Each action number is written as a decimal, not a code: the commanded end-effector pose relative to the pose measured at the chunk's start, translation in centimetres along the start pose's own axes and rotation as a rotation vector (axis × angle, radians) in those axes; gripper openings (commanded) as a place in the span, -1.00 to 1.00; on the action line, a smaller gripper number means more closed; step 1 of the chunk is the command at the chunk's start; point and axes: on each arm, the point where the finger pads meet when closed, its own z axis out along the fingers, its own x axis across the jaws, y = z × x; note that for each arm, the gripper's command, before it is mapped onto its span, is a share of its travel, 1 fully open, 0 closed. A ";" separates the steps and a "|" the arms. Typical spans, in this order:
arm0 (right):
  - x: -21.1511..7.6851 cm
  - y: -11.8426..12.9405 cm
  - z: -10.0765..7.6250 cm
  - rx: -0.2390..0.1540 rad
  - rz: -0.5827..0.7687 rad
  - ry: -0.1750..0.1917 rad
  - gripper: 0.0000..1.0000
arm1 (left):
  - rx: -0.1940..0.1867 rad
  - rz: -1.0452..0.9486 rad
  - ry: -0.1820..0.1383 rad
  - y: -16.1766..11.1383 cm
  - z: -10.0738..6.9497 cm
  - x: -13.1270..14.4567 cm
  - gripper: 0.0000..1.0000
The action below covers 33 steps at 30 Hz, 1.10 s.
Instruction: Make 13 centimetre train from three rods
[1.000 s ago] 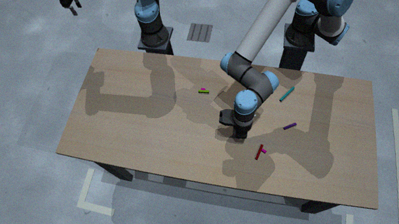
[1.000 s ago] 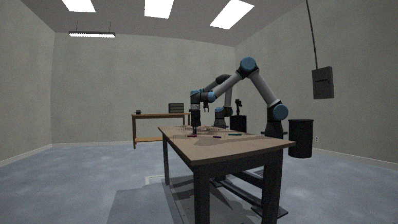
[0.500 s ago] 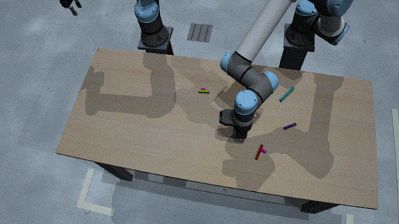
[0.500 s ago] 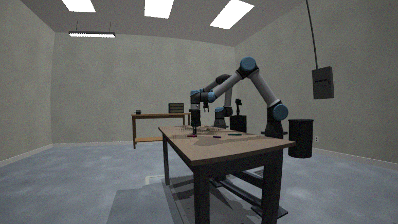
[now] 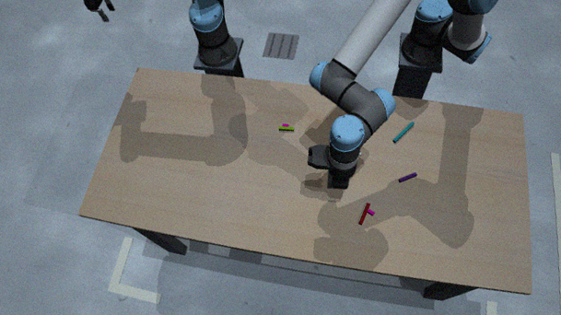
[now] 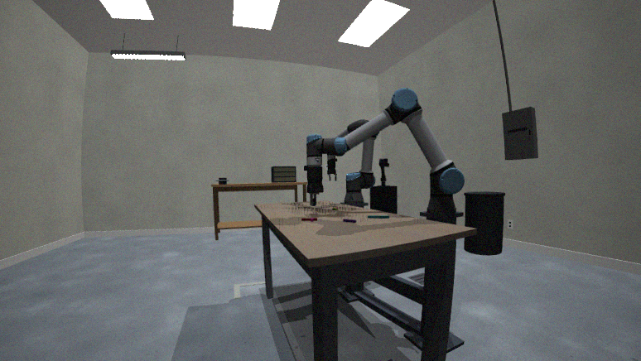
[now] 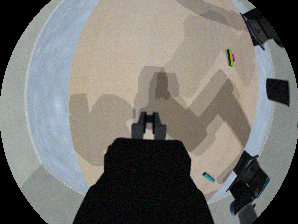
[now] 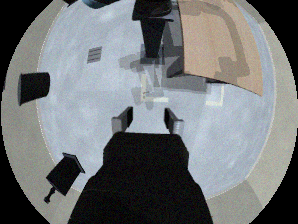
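Note:
My left gripper (image 6: 313,203) (image 7: 149,118) points down near the table's middle, its fingers shut on a small blue rod (image 7: 150,119); the arm hides them in the top view. My right gripper (image 5: 106,12) (image 6: 332,178) (image 8: 148,113) is open and empty, off the table. A red rod (image 5: 362,218) lies flat with a magenta rod (image 5: 371,212) against its side. A purple rod (image 5: 407,177) (image 6: 349,220) and a turquoise rod (image 5: 403,132) (image 6: 378,217) (image 7: 209,177) lie apart. A lime rod (image 5: 286,129) (image 7: 230,57) lies beside another magenta rod (image 5: 285,125) (image 7: 233,58).
The left arm reaches across the wooden table (image 5: 185,181) (image 6: 381,239) between the lime rod and the turquoise rod. Its shadows cover parts of the top. The right arm's base (image 5: 216,55) stands behind the table's back edge.

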 end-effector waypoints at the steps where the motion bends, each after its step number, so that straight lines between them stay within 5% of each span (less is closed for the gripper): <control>1: 0.0 0.0 0.0 -0.001 0.000 0.000 1.00 | 0.000 0.000 0.000 0.0 -2.8 0.0 -0.52; 7: 0.0 0.0 0.0 -0.001 0.000 0.000 1.00 | 0.000 0.000 0.000 0.0 -4.8 0.0 -0.52; 33: 0.0 0.0 0.0 -0.001 0.000 0.000 1.00 | 0.000 0.013 0.000 -1.0 -5.3 -2.1 -0.52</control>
